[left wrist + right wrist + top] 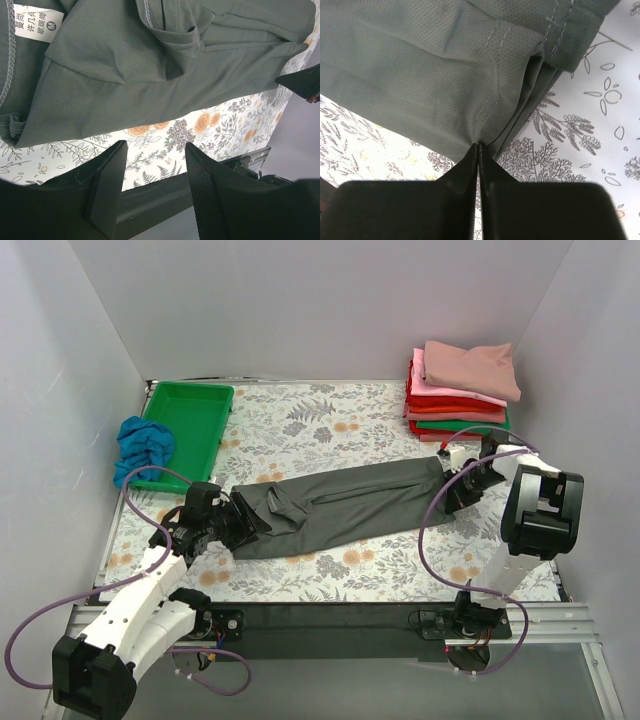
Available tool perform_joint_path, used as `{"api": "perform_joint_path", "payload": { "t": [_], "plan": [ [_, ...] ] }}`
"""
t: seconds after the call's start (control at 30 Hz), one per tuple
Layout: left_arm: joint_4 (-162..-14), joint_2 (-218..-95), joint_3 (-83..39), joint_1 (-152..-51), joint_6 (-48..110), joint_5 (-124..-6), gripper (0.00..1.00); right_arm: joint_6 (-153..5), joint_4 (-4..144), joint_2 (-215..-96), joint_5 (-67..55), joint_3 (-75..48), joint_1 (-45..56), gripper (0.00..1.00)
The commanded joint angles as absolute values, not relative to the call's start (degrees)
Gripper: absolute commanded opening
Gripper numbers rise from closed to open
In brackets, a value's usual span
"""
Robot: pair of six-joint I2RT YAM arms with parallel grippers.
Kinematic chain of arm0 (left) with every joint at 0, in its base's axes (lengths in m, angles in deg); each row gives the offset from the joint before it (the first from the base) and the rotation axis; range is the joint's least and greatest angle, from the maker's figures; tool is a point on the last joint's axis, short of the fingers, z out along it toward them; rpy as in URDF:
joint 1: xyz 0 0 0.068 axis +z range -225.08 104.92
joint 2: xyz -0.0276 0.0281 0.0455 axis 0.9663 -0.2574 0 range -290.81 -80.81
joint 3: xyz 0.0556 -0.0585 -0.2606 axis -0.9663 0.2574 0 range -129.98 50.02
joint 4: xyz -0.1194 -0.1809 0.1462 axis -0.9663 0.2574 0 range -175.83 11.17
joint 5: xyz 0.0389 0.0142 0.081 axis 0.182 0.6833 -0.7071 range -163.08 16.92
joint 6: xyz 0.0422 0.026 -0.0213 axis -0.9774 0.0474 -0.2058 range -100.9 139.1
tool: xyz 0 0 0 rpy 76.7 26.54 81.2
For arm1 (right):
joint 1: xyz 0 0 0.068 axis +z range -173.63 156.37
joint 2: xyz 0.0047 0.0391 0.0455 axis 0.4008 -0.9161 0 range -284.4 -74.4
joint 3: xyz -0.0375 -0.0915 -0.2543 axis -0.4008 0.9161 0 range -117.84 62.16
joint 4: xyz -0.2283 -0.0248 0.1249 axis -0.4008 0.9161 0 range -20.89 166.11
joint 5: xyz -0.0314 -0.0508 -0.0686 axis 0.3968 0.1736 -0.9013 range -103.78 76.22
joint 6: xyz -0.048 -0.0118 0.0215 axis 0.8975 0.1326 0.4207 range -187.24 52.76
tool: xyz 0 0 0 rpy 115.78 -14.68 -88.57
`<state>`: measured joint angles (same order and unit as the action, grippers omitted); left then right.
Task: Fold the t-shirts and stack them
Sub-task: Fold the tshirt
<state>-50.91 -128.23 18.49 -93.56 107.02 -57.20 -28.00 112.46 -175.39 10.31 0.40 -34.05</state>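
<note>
A dark charcoal grey t-shirt (345, 505) lies folded into a long band across the middle of the table. At its left end my left gripper (248, 524) stands open; in the left wrist view its fingertips (156, 148) hover just off the shirt's edge (150, 75) with only the tablecloth between them. My right gripper (451, 492) is at the shirt's right end, shut on the cloth near a stitched hem (478, 146). Folded t-shirts in dusty rose, pink, red and green form a stack (460, 390) at the back right. A bright blue t-shirt (143, 445) lies crumpled at the far left.
A rigid green tray (190, 425) stands at the back left, with the blue shirt draped over its left rim. A floral cloth (330, 420) covers the table. White walls close in the left, back and right sides. A black rail (330, 620) runs along the near edge.
</note>
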Motion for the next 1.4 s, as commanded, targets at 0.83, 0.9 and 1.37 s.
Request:
{"api": "perform_joint_path", "payload": {
  "t": [0.83, 0.9, 1.37],
  "plan": [
    [-52.1, -134.0, 14.3, -93.5, 103.7, -57.4, 0.46, -19.3, 115.0, -158.8, 7.5, 13.8, -42.2, 0.11],
    [-55.8, -138.6, 14.0, -93.5, 102.3, -52.4, 0.38, -19.1, 115.0, -157.2, 8.6, 13.6, -43.0, 0.34],
    [-74.7, -162.7, 9.7, -93.7, 112.2, -54.6, 0.32, -21.1, 113.2, -152.8, 17.0, 15.8, -43.1, 0.45]
  ]
}}
